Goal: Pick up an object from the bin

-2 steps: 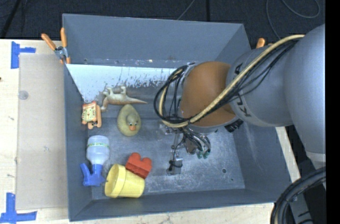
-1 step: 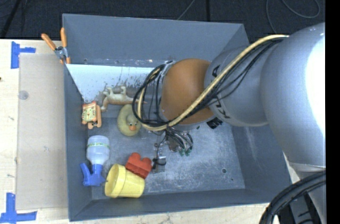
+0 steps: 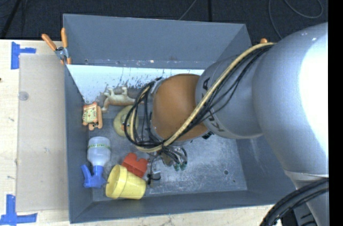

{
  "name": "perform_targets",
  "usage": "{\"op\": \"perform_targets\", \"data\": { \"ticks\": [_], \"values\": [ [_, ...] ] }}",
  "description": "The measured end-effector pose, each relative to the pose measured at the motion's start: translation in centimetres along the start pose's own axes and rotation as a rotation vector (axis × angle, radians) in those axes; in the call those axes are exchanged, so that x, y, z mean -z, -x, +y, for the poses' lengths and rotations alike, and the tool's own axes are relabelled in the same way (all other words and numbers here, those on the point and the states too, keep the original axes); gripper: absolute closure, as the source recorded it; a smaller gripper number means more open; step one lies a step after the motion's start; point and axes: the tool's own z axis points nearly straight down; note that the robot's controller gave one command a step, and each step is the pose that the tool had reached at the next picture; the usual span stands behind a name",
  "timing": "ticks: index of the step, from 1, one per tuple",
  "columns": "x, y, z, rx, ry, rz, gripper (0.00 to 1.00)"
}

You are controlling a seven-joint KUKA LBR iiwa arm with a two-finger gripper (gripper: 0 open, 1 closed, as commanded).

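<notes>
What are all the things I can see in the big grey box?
bin: one, grey, middle.
cup: one, yellow, on its side, near left corner.
lump: one, red, beside the cup.
bottle: one, white with blue end, left, by the cup.
small toy: one, orange-tan, by the left wall.
toy figure: one, beige, far left.
round thing: one, yellow-green, partly behind the cables.
arm: one, silver with orange cover and black cables, from the right.
</notes>
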Motion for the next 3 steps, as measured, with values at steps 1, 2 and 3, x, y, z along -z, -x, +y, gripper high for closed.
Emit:
{"op": "perform_targets", "data": {
  "ticks": [1, 2, 3],
  "values": [
    [-0.4, -0.2, 4.7, 0.284, -0.003, 0.002, 1.00],
    [-0.4, -0.2, 4.7, 0.283, -0.003, 0.002, 1.00],
    [19.0, -0.9, 5.7, 0.350, -0.002, 0.005, 1.00]
  ]
}}
